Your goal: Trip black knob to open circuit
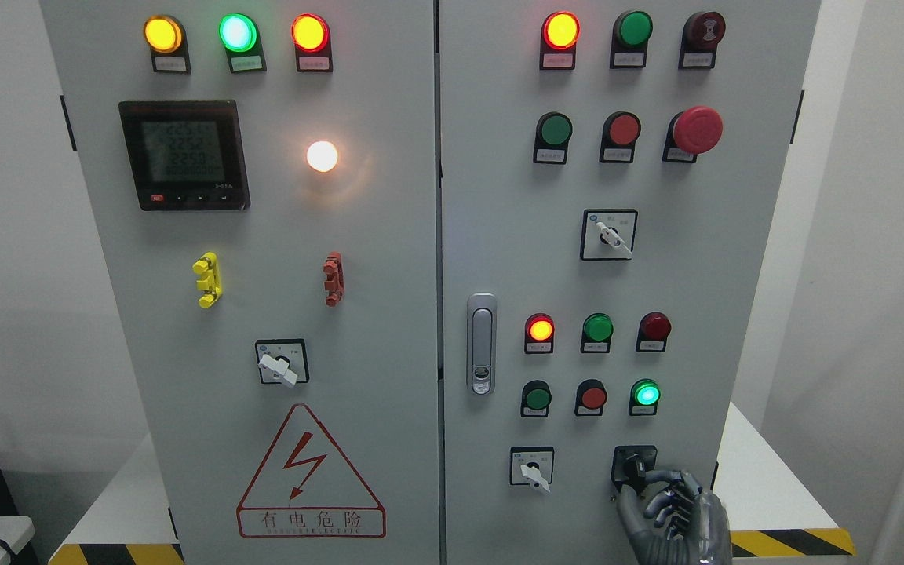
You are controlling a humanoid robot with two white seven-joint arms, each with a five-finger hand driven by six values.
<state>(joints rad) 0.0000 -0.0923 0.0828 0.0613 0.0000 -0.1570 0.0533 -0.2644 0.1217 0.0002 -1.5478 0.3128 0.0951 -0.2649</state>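
The black knob (634, 466) sits in a black square plate at the lower right of the right cabinet door. My right hand (668, 506) comes up from the bottom edge, dark metallic, its fingers (662, 477) curled around the knob from below and to the right, partly covering it. Which way the knob points is hard to make out. The left hand is out of view.
A white rotary switch (532, 469) sits just left of the knob, with rows of lamps and buttons (593, 396) above. The door handle (481, 344) stands near the door's left edge. A red mushroom stop (697, 129) is up high. The left door carries a meter (184, 154).
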